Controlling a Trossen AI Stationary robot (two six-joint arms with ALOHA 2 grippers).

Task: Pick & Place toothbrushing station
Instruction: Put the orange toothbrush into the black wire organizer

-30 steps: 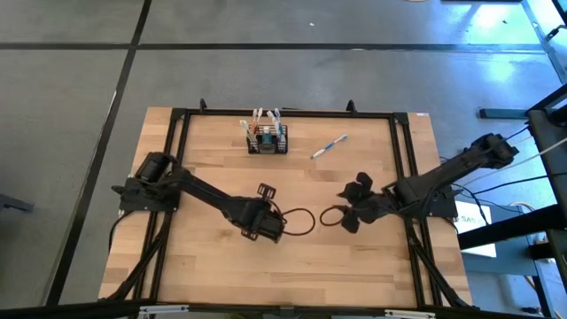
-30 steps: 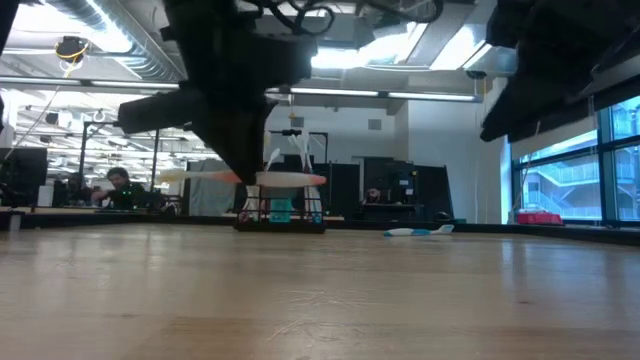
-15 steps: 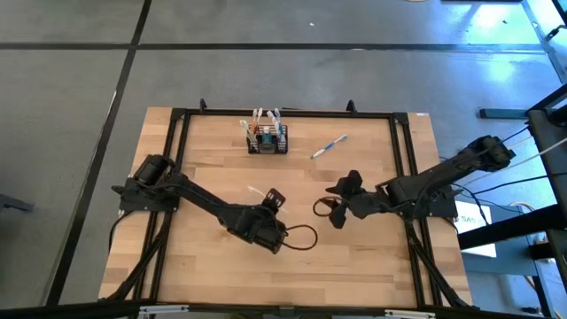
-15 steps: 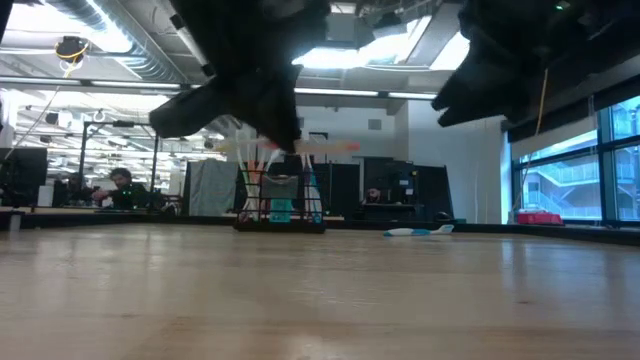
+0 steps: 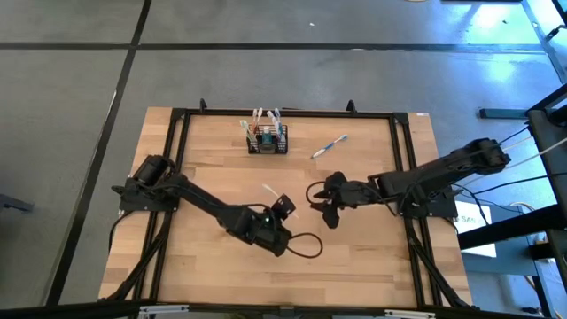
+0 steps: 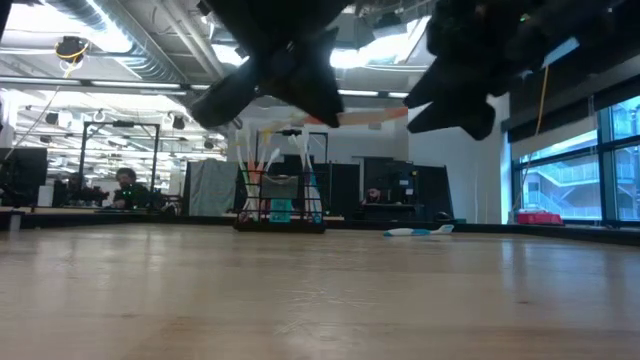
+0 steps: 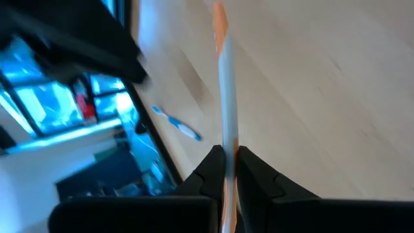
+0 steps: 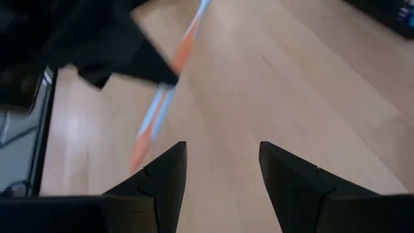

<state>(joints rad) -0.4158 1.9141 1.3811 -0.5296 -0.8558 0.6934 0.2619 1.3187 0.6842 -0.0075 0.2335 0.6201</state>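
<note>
The left tool (image 5: pixel 282 207), clenched on a toothbrush (image 5: pixel 269 192), has swung toward the released right tool (image 5: pixel 321 202) at three o'clock, suggesting a handover.

Setting: open-plan robotics lab or industrial-style office floor. A light wooden surface (image 5: pixel 354 239) bounded by a black metal frame (image 5: pixel 292 113) is set on a grey floor (image 5: pixel 80 80) of large panels divided by dark seams. Exposed ceiling ducts (image 6: pixel 120 45) and strip lights (image 6: pixel 400 95) are seen overhead in the low view. Rows of desks with dark monitors (image 6: pixel 22 175) are ranged in the background, where a seated person (image 6: pixel 127 188) is visible. Tall glazed windows (image 6: pixel 570 170) are fitted along one side, with a staircase showing beyond them. Loose cables (image 5: pixel 523 182) and further black equipment stands (image 5: pixel 545 106) are placed beside the surface.
</note>
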